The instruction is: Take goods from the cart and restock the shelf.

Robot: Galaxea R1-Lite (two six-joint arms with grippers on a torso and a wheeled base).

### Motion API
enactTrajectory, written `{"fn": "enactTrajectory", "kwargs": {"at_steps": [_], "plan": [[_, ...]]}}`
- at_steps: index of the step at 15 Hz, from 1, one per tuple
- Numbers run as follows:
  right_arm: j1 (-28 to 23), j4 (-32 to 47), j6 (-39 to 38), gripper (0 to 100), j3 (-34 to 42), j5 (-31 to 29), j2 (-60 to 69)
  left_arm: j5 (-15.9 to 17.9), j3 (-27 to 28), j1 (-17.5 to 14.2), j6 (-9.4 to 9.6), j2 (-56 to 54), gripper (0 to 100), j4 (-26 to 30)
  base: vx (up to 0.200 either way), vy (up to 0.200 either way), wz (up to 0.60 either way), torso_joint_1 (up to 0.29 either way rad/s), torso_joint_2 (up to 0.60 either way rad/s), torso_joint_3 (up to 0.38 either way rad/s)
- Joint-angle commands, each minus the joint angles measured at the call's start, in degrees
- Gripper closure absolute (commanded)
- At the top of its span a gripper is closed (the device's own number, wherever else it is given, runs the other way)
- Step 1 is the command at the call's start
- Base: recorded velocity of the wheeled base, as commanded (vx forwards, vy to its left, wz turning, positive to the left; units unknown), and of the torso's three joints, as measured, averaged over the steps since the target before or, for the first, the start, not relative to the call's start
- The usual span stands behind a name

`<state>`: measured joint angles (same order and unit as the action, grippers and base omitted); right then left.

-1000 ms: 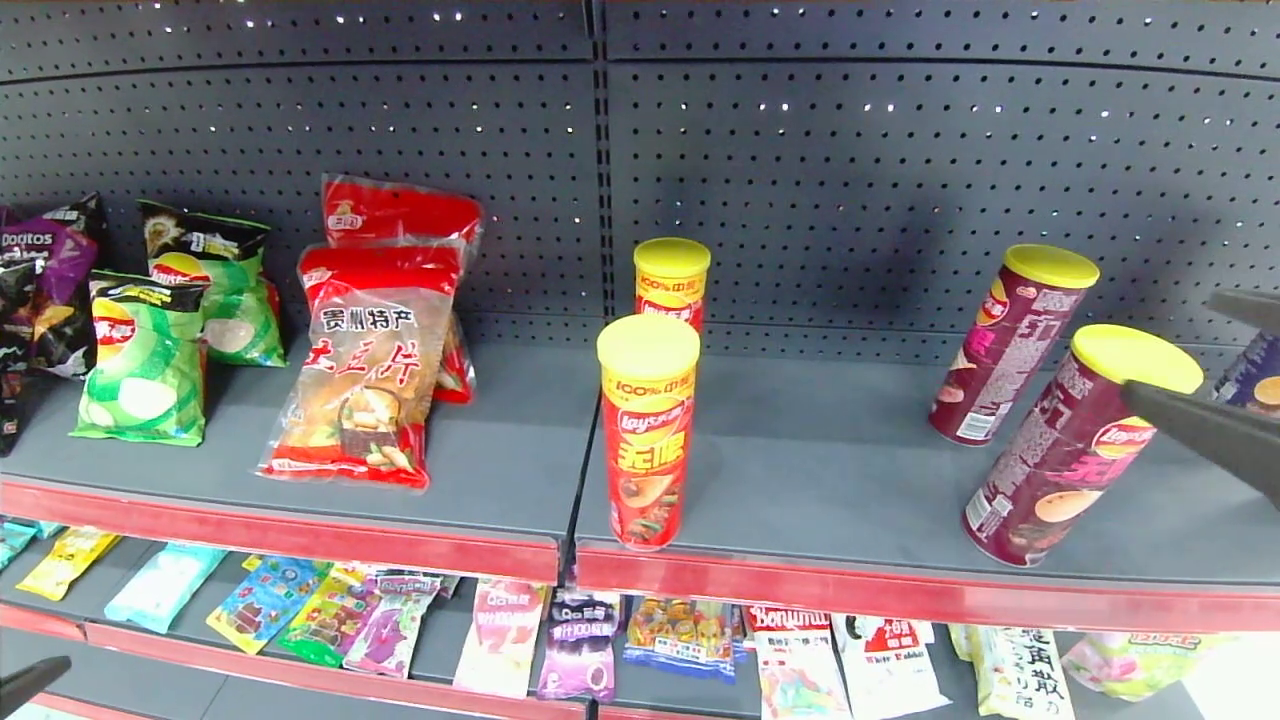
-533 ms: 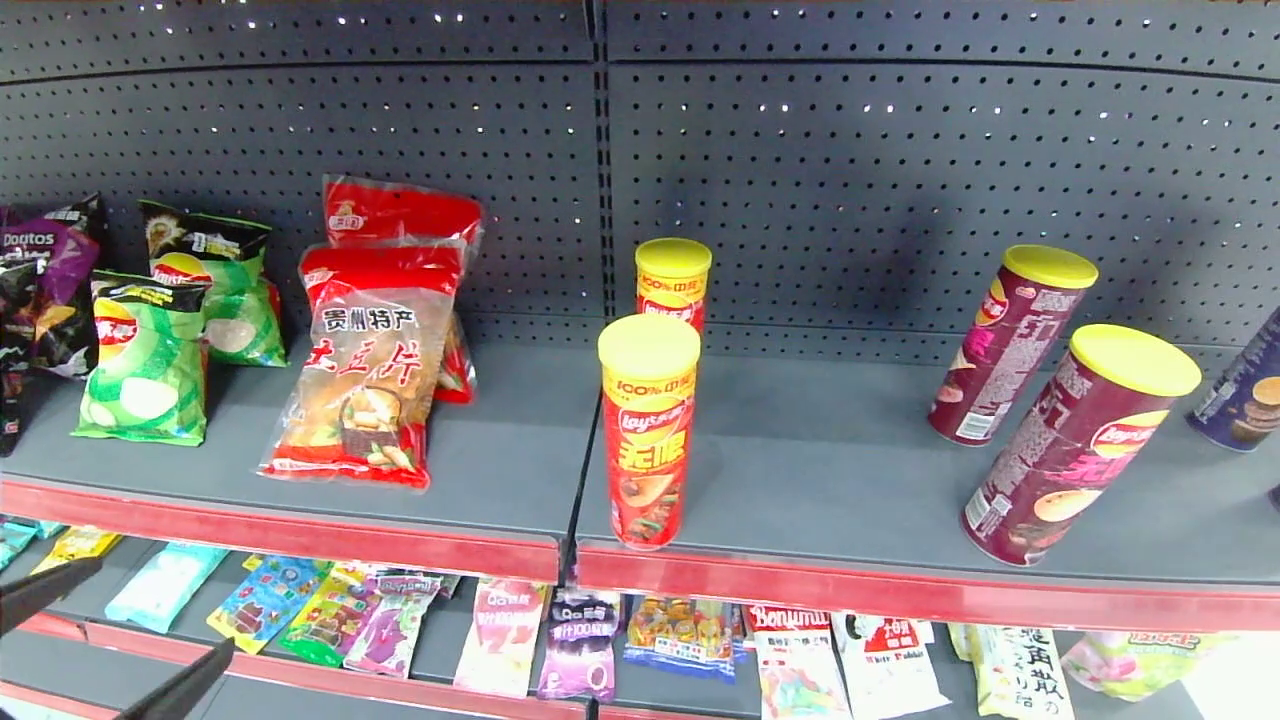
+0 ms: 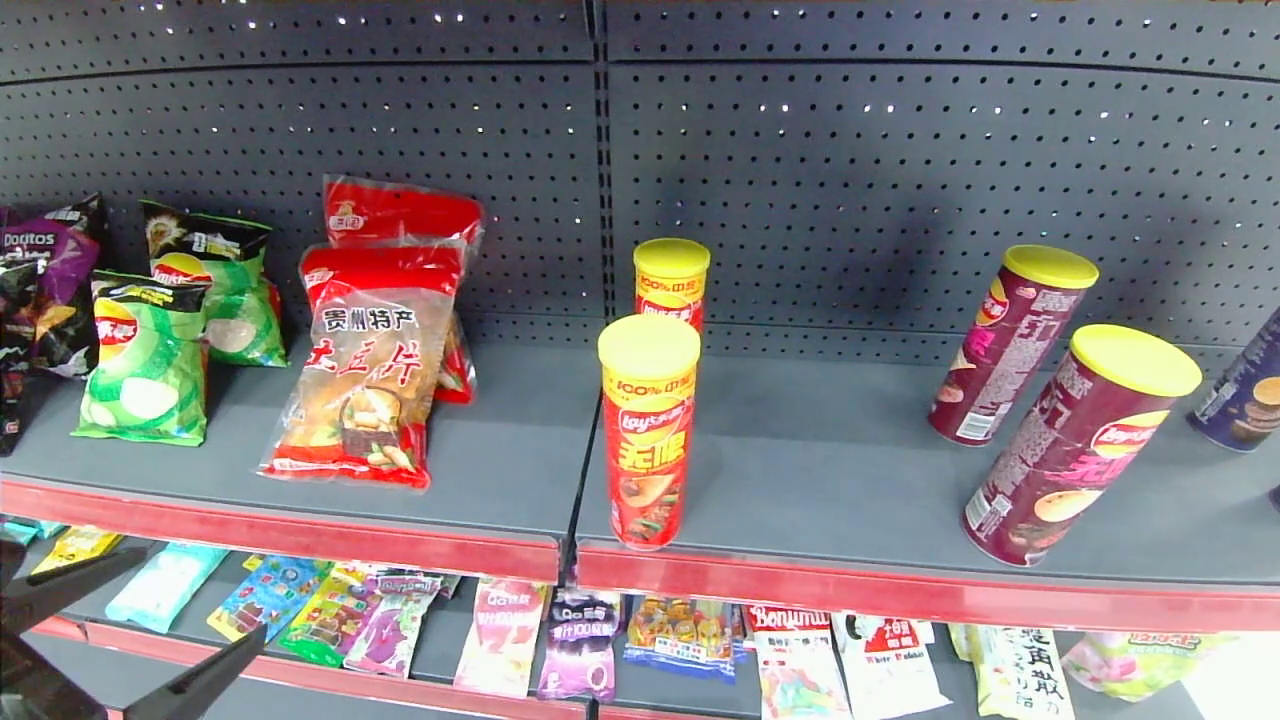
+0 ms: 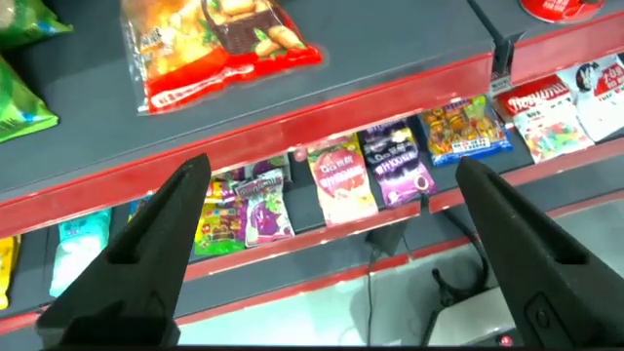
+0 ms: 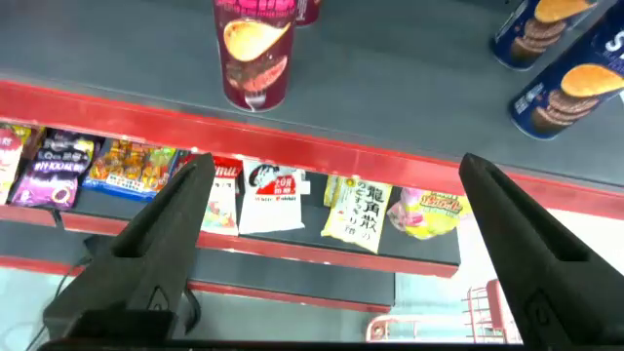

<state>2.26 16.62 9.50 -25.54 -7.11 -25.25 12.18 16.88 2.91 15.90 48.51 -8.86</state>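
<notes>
Both grippers are empty, jaws spread wide: the left gripper [image 3: 205, 592] sits below the shelf's [image 3: 900, 595] front left edge, the right gripper [image 5: 336, 161] before its front right. The red can [image 3: 647, 440] stands at the very front edge, and the maroon can [image 3: 1075, 450] stands near that edge, farther right. An arm rising loaded could knock either off.

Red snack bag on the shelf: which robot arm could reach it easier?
Probably the left. The left gripper is open and empty, just below the shelf holding the red snack bag; the right gripper faces the maroon can, farther right.
</notes>
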Motion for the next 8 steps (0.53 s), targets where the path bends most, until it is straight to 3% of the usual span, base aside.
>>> {"fn": "enactTrajectory", "kwargs": {"at_steps": [1, 4, 8], "plan": [[-0.06, 0.0, 0.08, 0, 0.58, -0.1, -0.15, 0.04, -0.01, 0.78, 0.01, 0.71, 0, -0.01, 0.0, 0.0, 0.0, 0.0, 0.0, 0.0], [0.03, 0.0, 0.08, 0, 0.67, -0.01, -0.15, -0.14, -0.1, 1.13, 0.1, 0.89, 0, -0.01, 0.0, 0.0, 0.0, 0.0, 0.0, 0.0], [0.03, -0.09, 0.17, 0, 1.28, -0.01, 0.02, -0.23, -0.1, 1.22, 0.1, 0.98, 0, 0.07, 0.0, 0.0, -0.6, -0.001, 0.0, 0.004]]}}
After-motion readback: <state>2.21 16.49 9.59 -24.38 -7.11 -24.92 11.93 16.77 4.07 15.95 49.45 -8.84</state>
